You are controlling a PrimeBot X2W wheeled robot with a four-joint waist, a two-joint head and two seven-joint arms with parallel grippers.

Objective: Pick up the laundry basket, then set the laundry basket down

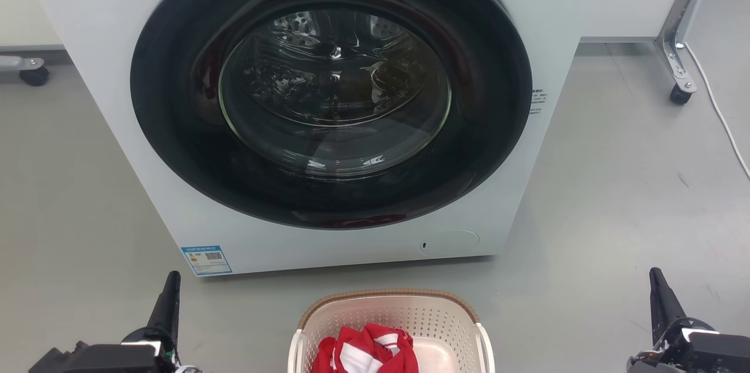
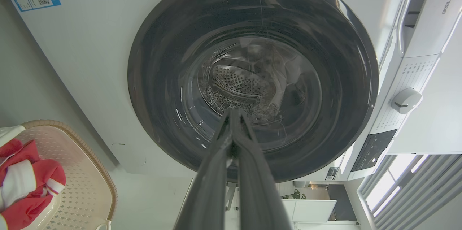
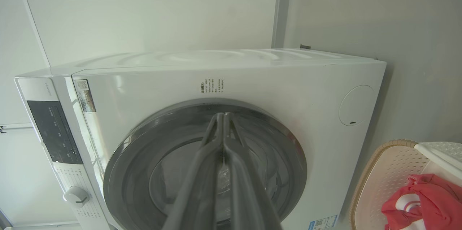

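The laundry basket (image 1: 387, 317) is cream with perforated walls and a brown woven-look rim. It stands on the floor at the bottom centre of the head view, in front of the washer, holding a red and white garment (image 1: 366, 352). My left gripper (image 1: 170, 288) is shut at the lower left, well apart from the basket. My right gripper (image 1: 657, 285) is shut at the lower right, also clear of it. The left wrist view has the basket (image 2: 83, 186) at its lower left, past the closed fingers (image 2: 234, 114). In the right wrist view the basket (image 3: 382, 172) sits at the lower right, beside the closed fingers (image 3: 222, 116).
A white front-loading washer (image 1: 176, 203) with a dark round door (image 1: 331, 89) stands just beyond the basket. A metal leg on a caster (image 1: 677, 57) stands at the far right with a white cable (image 1: 723, 115) on the floor. Another caster (image 1: 32, 71) is at the far left.
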